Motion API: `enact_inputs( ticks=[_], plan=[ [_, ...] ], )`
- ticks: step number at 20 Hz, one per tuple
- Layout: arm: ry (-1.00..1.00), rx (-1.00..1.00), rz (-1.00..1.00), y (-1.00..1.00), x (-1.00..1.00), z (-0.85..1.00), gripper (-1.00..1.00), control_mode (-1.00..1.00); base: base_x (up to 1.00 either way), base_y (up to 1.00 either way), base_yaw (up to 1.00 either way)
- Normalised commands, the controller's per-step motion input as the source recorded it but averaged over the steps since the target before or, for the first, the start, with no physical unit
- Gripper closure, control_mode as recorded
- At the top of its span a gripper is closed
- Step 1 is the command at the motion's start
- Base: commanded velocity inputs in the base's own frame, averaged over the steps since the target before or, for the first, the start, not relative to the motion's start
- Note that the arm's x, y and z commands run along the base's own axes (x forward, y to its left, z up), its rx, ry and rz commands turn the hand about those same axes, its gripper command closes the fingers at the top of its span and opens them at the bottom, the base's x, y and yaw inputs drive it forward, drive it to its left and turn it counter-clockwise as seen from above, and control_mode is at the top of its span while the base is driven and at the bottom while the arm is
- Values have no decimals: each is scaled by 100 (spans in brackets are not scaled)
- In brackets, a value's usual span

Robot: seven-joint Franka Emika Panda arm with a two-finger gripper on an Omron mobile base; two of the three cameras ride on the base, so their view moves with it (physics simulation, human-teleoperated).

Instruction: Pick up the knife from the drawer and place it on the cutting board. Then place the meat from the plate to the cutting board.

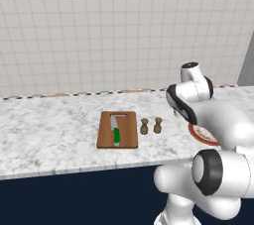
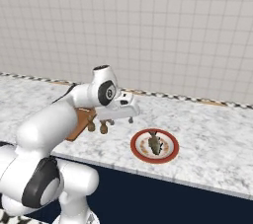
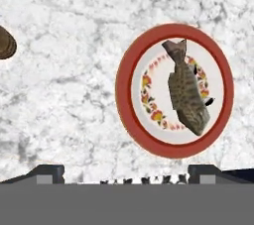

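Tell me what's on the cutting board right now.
The knife lies on the cutting board, green handle toward the front. Nothing else rests on its visible surface. The meat sits on the plate.

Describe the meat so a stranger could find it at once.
On the marble counter, right of the cutting board and the two brown shakers, sits a round plate with a red rim. The meat lies on it: a fish-shaped, grey-brown, mottled lump, flat rather than upright like the shakers.

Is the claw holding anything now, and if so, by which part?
Nothing is held. The claw is open above the counter; the meat lies on the plate.
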Motion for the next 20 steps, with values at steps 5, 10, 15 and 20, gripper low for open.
enact_inputs(
  ticks=[5,10,15,20],
  plan=[
    [17,0,1,-100,-1,-41,-100,-100,0,0,0],
    [1,9,18,-100,4,-63,-100,-100,0,0,0],
    [2,7,17,-36,13,-49,-100,-100,0,0,0],
    [0,3,8,-15,27,-41,-100,-100,0,0,0]
  ],
)
